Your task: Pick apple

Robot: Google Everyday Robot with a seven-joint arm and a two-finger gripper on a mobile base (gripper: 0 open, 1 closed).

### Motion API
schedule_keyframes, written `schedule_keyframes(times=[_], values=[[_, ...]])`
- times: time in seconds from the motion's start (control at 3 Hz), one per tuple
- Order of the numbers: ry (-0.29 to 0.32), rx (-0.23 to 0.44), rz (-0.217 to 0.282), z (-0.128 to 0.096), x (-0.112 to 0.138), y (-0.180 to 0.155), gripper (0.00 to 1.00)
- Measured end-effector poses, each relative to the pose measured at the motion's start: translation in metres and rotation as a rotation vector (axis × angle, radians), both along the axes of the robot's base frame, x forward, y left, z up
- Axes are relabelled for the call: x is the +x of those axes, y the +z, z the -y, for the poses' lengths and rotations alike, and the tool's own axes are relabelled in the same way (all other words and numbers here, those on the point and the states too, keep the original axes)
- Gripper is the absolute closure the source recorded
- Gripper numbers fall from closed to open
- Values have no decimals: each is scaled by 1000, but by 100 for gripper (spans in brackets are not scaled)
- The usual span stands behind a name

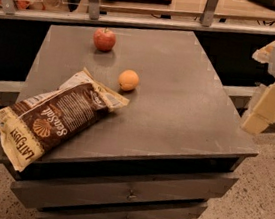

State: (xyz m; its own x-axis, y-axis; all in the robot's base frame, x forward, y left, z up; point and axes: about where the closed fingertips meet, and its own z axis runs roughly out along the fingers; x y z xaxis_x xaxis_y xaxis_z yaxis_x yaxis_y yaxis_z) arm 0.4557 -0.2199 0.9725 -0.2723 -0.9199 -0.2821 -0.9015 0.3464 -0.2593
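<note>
The apple is small, round and red with a short dark stem. It stands on the grey cabinet top near the far left corner. My gripper, cream-coloured under a white arm, hangs at the right edge of the view, just off the cabinet's right side. It is far from the apple and holds nothing that I can see.
A smaller orange round fruit sits nearer the middle of the top. A brown chip bag lies at the front left, overhanging the edge. Drawers are below. A railing and shelf run behind the cabinet.
</note>
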Motion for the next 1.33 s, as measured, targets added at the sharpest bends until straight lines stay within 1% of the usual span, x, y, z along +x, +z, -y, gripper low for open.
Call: schedule_keyframes(times=[0.33, 0.67, 1.0, 1.33], values=[[-121, 108, 74, 12, 26, -6, 0], [-215, 224, 180, 26, 59, -8, 0], [-245, 337, 276, 31, 94, -3, 0], [-191, 441, 300, 21, 134, -4, 0]])
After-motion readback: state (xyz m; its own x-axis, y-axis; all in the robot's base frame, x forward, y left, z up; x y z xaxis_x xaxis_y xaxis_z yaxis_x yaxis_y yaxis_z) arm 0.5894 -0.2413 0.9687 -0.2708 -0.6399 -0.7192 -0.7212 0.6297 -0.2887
